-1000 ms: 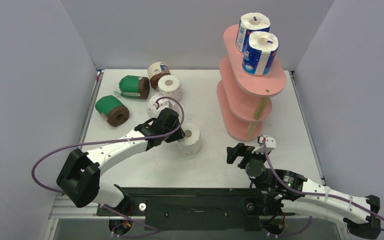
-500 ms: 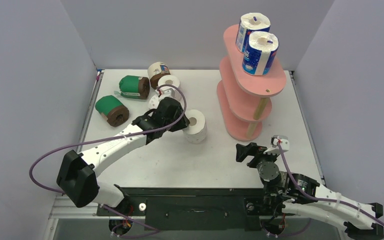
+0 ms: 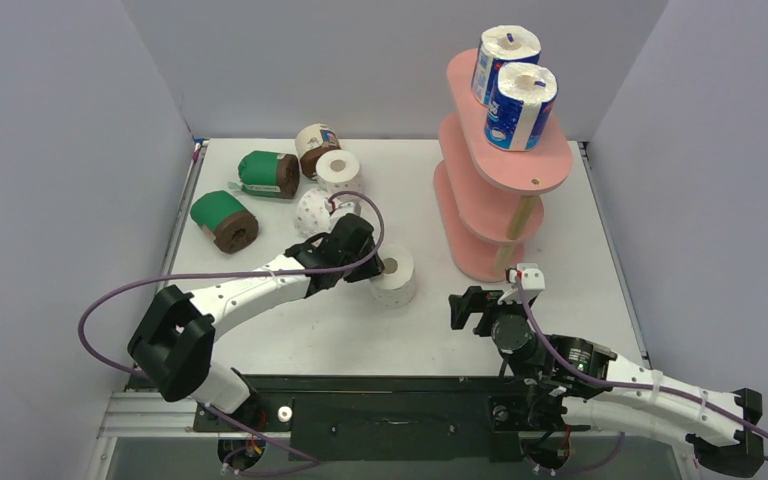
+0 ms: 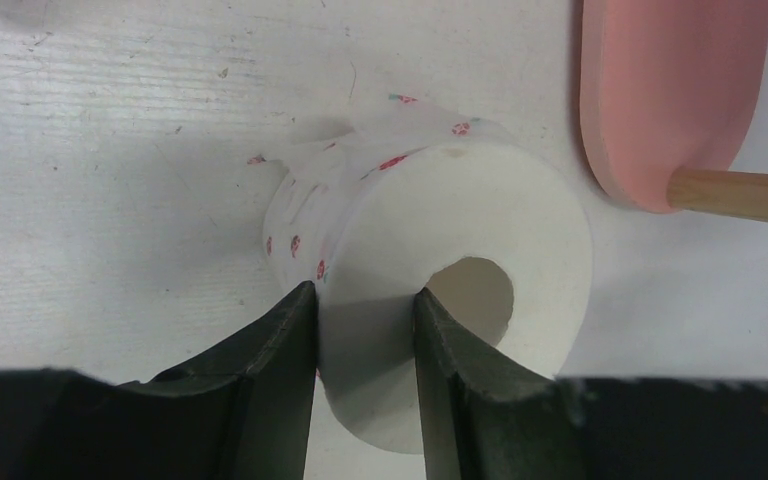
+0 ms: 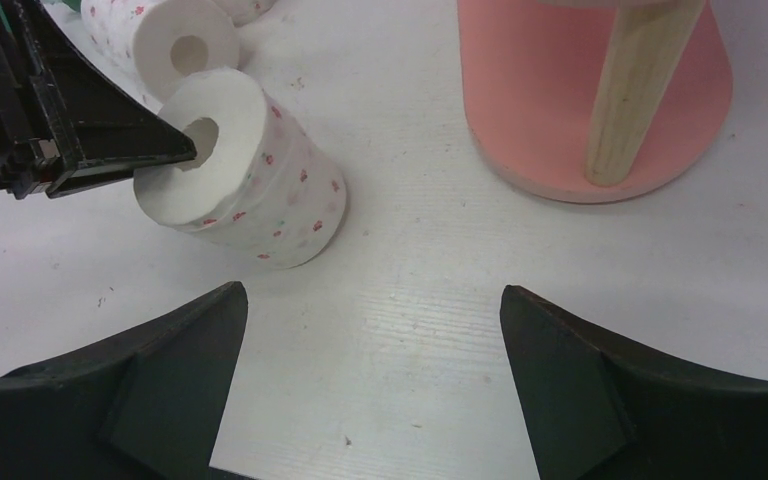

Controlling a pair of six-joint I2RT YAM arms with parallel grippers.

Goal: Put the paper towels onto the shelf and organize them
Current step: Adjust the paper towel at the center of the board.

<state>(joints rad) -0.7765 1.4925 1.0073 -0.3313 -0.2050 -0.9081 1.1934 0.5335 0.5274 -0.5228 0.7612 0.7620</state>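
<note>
The left gripper [image 4: 360,300] is clamping only the soft wall of a pink-dotted roll [image 3: 392,277], one finger pressing on the outer wrap and the other reaching into the core hole. The likeliest trouble is therefore the roll pivoting or sliding out of that thin pinch while it is travelling, or the paper crushing under the squeeze. A flap of wrap [image 4: 390,130] is sticking out at the roll's far end and could be catching on a board edge as the roll is going in. The shelf [image 3: 550,165] is offering only shallow gaps between its oval boards, and a wooden post [image 5: 640,90] is standing at the near end, so a tilted entry risks bumping the rack and shaking the two blue-white rolls [image 3: 520,105] standing on the top board. The right gripper [image 5: 370,292], hanging spread wide and holding nothing near the shelf's foot, is also sitting close to the likely path. The held roll is leaning over near the middle of the table [image 3: 380,340], close to the bottom board but apart from it; whether its lower rim is touching the surface I cannot tell. It is looking white and plump, its wrap sprinkled with small pink and green marks. Five more rolls [image 3: 270,172] are waiting toward the table's far-left corner.
</note>
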